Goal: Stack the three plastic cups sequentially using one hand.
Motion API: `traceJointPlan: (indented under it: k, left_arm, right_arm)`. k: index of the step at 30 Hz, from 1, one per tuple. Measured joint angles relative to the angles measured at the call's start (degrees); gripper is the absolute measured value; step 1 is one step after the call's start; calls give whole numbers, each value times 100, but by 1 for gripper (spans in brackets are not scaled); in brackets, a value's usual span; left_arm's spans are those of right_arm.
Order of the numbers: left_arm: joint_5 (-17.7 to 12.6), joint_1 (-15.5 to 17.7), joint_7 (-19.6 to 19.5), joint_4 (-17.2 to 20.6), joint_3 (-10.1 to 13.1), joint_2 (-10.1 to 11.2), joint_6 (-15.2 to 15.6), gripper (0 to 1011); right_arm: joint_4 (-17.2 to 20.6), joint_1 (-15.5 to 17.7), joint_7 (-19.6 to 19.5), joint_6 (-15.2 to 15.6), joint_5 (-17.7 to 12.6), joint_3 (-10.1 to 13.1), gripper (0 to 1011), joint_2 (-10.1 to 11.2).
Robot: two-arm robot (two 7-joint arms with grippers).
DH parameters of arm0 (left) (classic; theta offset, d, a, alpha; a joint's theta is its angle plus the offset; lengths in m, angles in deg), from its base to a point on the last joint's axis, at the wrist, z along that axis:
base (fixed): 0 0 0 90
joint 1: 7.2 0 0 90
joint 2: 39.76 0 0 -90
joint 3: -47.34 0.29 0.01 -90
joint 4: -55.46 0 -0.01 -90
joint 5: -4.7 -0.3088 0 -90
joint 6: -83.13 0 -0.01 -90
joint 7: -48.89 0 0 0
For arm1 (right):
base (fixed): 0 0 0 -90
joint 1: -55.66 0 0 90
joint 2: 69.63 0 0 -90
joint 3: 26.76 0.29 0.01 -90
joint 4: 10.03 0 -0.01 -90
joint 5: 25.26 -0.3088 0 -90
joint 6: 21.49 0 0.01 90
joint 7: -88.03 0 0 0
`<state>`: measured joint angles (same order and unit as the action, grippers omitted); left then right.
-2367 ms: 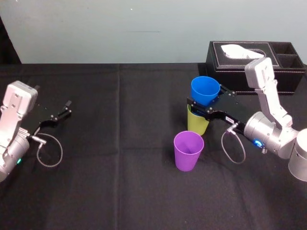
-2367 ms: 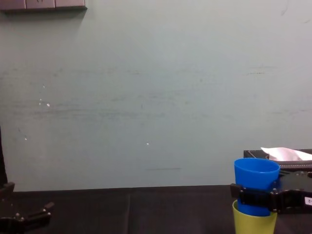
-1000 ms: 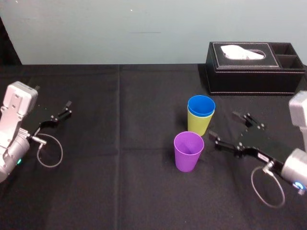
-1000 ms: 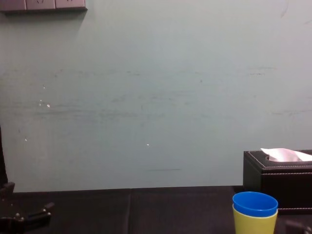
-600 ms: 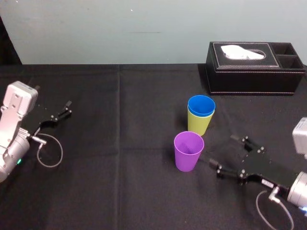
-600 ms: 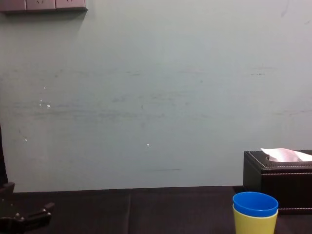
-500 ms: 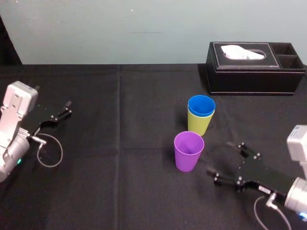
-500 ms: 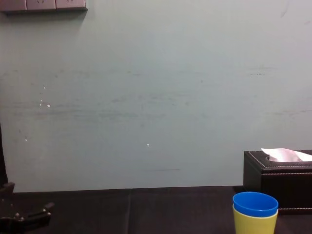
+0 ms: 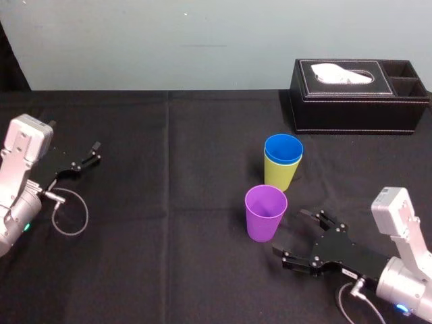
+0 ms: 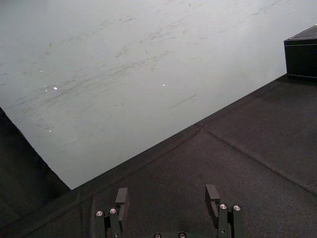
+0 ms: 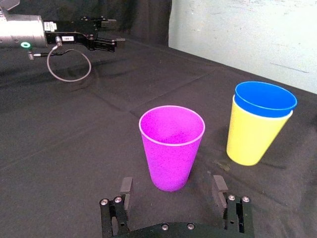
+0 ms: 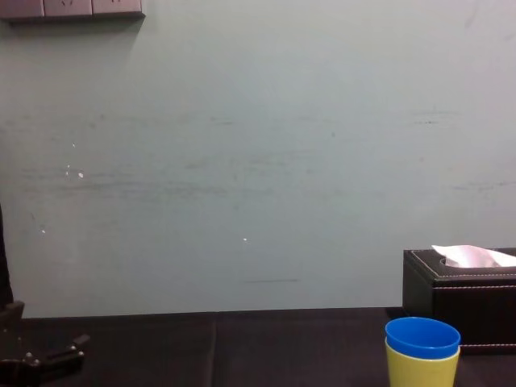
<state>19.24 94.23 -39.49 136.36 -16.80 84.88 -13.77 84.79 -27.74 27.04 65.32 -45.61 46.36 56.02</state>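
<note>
Left gripper [image 9: 93, 154], fingers apart, is parked at far left, well apart from the cups. Purple cup [image 9: 265, 212] stands upright, mouth up, long axis vertical, near the blue cup [image 9: 283, 148], which is nested in the yellow-green cup [image 9: 278, 175]. Right gripper [image 9: 291, 235], fingers spread, lies just beside the purple cup on its right, pointing at it. This is the nearer arm.

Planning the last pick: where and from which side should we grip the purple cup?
I'd take the purple cup by its side wall below the rim, level from the robot's near right, where the open right hand faces it. It stands upright and free, widest at the top; the blue cup nested in the yellow-green cup stands apart behind.
</note>
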Motion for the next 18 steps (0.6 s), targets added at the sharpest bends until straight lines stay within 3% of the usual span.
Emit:
traceJointPlan:
  k: [8,18]
  left_arm:
    - [0,0,0,0,0,0,0,1011]
    - [0,0,0,0,0,0,0,1011]
  right_arm:
    - [-135,-263,-45,71,142,-150,1002,-187]
    - [-309,-483,-52,189,98,-218,1003,-362]
